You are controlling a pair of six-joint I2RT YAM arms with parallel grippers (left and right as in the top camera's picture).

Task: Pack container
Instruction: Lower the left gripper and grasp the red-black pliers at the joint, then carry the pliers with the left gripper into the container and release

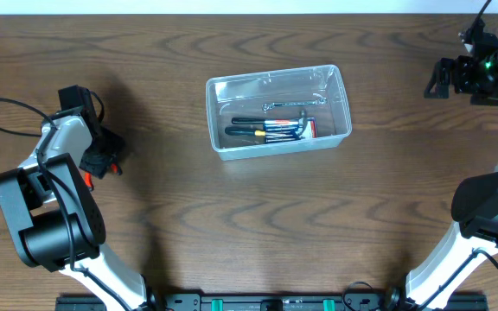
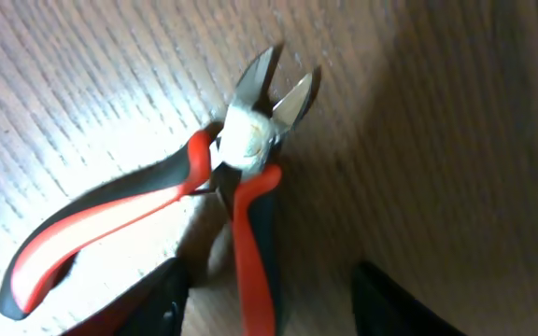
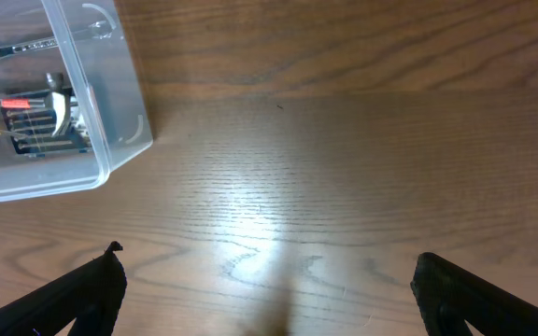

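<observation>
Overhead shows the clear plastic container [image 1: 275,74], round-cornered, mid-table, holding small tools [image 1: 266,128]; its red-and-white label [image 1: 311,128] is too small to read. Well left of it, the left gripper [image 2: 283,308] stands spread, one handle of the red-and-black cutting pliers [image 2: 248,140] between its fingers. Well right, the right gripper [image 3: 269,299] gapes over the woodgrain table [image 1: 232,225], touching nothing.

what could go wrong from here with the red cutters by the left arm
1. The cutters lie with their handles splayed, and only one handle runs between the left gripper's open fingers. A grasp there may let the tool pivot or the other handle swing.
2. The container already holds tools along its near side, so the cutters could land across them or catch the rim.
</observation>
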